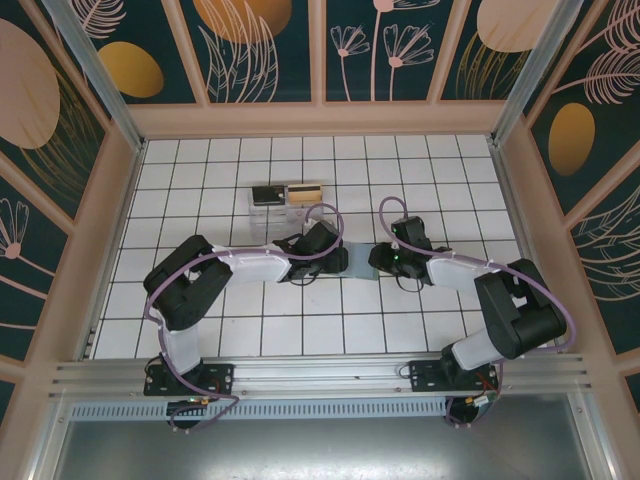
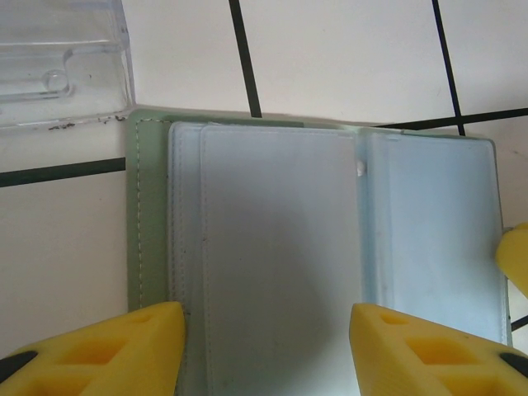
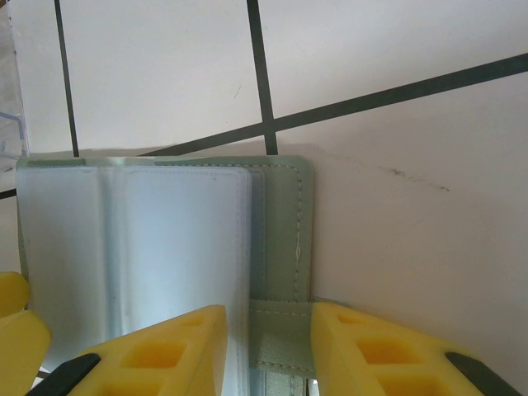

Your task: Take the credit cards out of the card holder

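left claw (image 2: 266, 322) spread over card holder (image 2: 280, 223); right claw (image 3: 268, 318) astride its edge tab (image 3: 280, 342), grip unclear; clear box (image 2: 58, 66) beside corner.

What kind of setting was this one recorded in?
Probably a purpose-built robot test booth, not a home: a white tiled tabletop with dark grid lines, teal wall panels printed with gold leaves and flowers, and a black left arm and right arm bolted to an aluminium rail.
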Controlling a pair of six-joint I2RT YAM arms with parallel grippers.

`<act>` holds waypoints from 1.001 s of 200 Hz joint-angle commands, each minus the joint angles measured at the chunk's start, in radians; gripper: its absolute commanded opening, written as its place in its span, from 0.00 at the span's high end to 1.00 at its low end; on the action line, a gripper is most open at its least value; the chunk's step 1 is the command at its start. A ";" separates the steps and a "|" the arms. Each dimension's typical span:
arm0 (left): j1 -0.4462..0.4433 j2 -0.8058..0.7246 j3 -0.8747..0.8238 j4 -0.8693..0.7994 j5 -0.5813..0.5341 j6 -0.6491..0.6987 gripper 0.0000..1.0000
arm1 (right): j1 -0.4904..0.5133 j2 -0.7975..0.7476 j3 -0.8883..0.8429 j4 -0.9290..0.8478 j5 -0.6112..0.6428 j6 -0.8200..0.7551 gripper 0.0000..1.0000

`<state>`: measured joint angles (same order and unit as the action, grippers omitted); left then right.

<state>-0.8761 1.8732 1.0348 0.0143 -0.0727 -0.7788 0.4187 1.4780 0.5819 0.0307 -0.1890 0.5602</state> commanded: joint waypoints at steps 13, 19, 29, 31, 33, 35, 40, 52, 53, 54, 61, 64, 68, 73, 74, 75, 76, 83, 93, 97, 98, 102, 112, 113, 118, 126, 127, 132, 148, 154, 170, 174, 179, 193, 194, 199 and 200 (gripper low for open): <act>0.005 0.029 0.002 -0.029 0.009 -0.007 0.44 | 0.006 0.002 -0.028 -0.034 -0.006 0.010 0.65; 0.005 0.031 0.001 -0.022 0.020 -0.009 0.43 | 0.007 0.002 -0.028 -0.033 -0.005 0.010 0.65; 0.005 0.035 -0.002 -0.006 0.047 -0.010 0.43 | 0.008 0.002 -0.028 -0.032 -0.007 0.012 0.65; 0.005 0.035 -0.002 -0.001 0.053 -0.010 0.43 | 0.008 0.003 -0.028 -0.032 -0.007 0.012 0.65; 0.005 0.035 -0.004 0.004 0.061 -0.010 0.43 | 0.008 0.003 -0.027 -0.031 -0.007 0.011 0.65; 0.005 0.035 -0.005 0.010 0.069 -0.010 0.43 | 0.008 0.003 -0.027 -0.031 -0.007 0.012 0.65; 0.005 0.033 -0.010 0.029 0.090 -0.010 0.42 | 0.008 0.004 -0.029 -0.031 -0.007 0.012 0.65; 0.005 0.024 -0.026 0.082 0.145 -0.016 0.40 | 0.008 0.005 -0.028 -0.031 -0.007 0.012 0.65; 0.005 0.023 -0.027 0.085 0.149 -0.017 0.40 | 0.009 0.004 -0.027 -0.031 -0.007 0.012 0.65; 0.005 0.022 -0.028 0.088 0.151 -0.017 0.40 | 0.008 0.005 -0.028 -0.031 -0.007 0.012 0.65; 0.005 0.016 -0.031 0.107 0.173 -0.021 0.39 | 0.008 0.005 -0.028 -0.030 -0.007 0.012 0.65; 0.005 0.014 -0.033 0.113 0.179 -0.022 0.39 | 0.008 0.006 -0.028 -0.029 -0.007 0.011 0.65; 0.005 0.011 -0.032 0.117 0.184 -0.022 0.39 | 0.008 0.005 -0.028 -0.029 -0.007 0.013 0.65; 0.003 0.006 -0.032 0.120 0.186 -0.022 0.39 | 0.008 0.008 -0.028 -0.030 -0.008 0.012 0.65; 0.003 0.006 -0.032 0.120 0.186 -0.022 0.39 | 0.008 0.008 -0.028 -0.030 -0.007 0.012 0.65; 0.003 0.004 -0.032 0.121 0.187 -0.022 0.39 | 0.008 0.007 -0.028 -0.029 -0.007 0.012 0.65; 0.003 0.004 -0.032 0.121 0.187 -0.022 0.38 | 0.008 0.007 -0.028 -0.029 -0.007 0.012 0.65; 0.003 0.000 -0.032 0.122 0.189 -0.022 0.38 | 0.008 0.010 -0.027 -0.028 -0.007 0.013 0.65; 0.003 0.000 -0.028 0.118 0.192 -0.020 0.37 | 0.008 0.011 -0.029 -0.025 -0.009 0.013 0.65; 0.004 0.001 -0.026 0.118 0.195 -0.021 0.37 | 0.008 0.011 -0.030 -0.025 -0.009 0.014 0.65; 0.004 0.001 -0.026 0.118 0.196 -0.021 0.37 | 0.008 0.010 -0.030 -0.025 -0.009 0.015 0.65; 0.003 0.001 -0.025 0.118 0.199 -0.020 0.37 | 0.008 0.010 -0.029 -0.025 -0.009 0.015 0.65; 0.003 0.005 -0.026 0.126 0.208 -0.023 0.37 | 0.009 0.011 -0.030 -0.024 -0.009 0.014 0.65; 0.003 0.005 -0.026 0.126 0.208 -0.023 0.37 | 0.009 0.011 -0.031 -0.024 -0.009 0.014 0.65; 0.003 0.007 -0.026 0.130 0.214 -0.024 0.37 | 0.009 0.011 -0.031 -0.024 -0.009 0.015 0.65; 0.003 0.008 -0.024 0.131 0.218 -0.026 0.37 | 0.009 0.009 -0.030 -0.023 -0.009 0.016 0.65; 0.003 0.008 -0.023 0.131 0.217 -0.026 0.37 | 0.010 0.009 -0.031 -0.023 -0.009 0.016 0.65; 0.004 0.008 -0.023 0.130 0.217 -0.027 0.37 | 0.009 0.009 -0.031 -0.023 -0.009 0.015 0.65; 0.003 -0.005 -0.023 0.120 0.201 -0.025 0.37 | 0.009 0.010 -0.034 -0.025 -0.008 0.014 0.65; 0.003 -0.016 -0.027 0.119 0.193 -0.021 0.37 | 0.009 0.008 -0.034 -0.025 -0.007 0.014 0.65; 0.003 -0.036 -0.030 0.121 0.193 -0.011 0.37 | 0.010 0.008 -0.036 -0.025 -0.005 0.015 0.65; 0.003 -0.038 -0.029 0.124 0.198 -0.010 0.37 | 0.009 0.008 -0.036 -0.025 -0.006 0.015 0.65; 0.004 -0.041 -0.028 0.128 0.206 -0.008 0.37 | 0.009 0.008 -0.034 -0.024 -0.007 0.015 0.65; 0.003 -0.038 -0.020 0.122 0.211 -0.007 0.37 | 0.010 0.008 -0.033 -0.022 -0.007 0.014 0.65; 0.003 -0.038 -0.021 0.121 0.211 -0.007 0.37 | 0.009 0.008 -0.033 -0.022 -0.007 0.014 0.65; 0.004 -0.037 -0.020 0.122 0.211 -0.007 0.37 | 0.009 0.008 -0.034 -0.022 -0.007 0.016 0.65; 0.003 -0.037 -0.020 0.121 0.211 -0.006 0.37 | 0.009 0.008 -0.034 -0.022 -0.007 0.016 0.65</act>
<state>-0.8696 1.8690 1.0172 0.1261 0.1211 -0.7929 0.4194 1.4780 0.5751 0.0433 -0.1890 0.5606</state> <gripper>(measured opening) 0.629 0.352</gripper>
